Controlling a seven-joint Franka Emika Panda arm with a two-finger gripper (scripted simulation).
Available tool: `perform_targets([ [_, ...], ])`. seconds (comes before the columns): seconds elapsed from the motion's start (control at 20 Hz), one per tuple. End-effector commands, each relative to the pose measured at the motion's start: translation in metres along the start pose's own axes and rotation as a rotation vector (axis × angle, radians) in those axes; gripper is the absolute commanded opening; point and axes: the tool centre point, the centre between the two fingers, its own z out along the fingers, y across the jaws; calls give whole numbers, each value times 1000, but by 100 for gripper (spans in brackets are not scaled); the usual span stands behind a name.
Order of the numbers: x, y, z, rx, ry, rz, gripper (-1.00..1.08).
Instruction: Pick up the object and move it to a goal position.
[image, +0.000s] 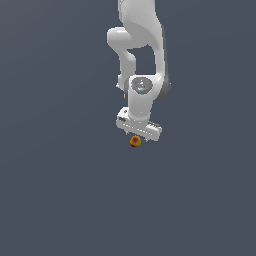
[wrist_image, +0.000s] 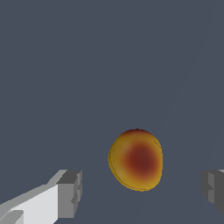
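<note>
Orange-red with yellow patches, the object sits right under the tool in the exterior view, on the plain grey surface as far as we can judge; there is no shadow or edge to confirm contact, so we hedge on whether it rests there or is just off it. In the wrist view the object lies between the two fingers, with clear grey gaps on both sides, closer to one finger than the other but touching neither. So we read the tool as spread wide and released, holding nothing. Progress as we see it: the approach looks done, the arm is descended and aligned over the object, fingers straddling it. Not yet done: closing on it, lifting, and carrying it to the goal. We see no goal marker in either view, so we can't say which way the carry goes or how far. The object is small and rounded, far smaller than the tool, so we'd expect it to roll or squirt out if the fingers close off-centre; the uneven gaps in the wrist view suggest one finger would touch first. Whether the fingers are low enough to catch its widest part we can't tell from these angles. Overall: early stage, pre-grasp, most of the task left.
</note>
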Motion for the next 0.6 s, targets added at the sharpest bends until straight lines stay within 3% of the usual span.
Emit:
perform_targets([
  [0.0, -3, -1, 3, 0, 2, 17, 100],
  [0.55, -5, -1, 16, 0, 3, 23, 100],
])
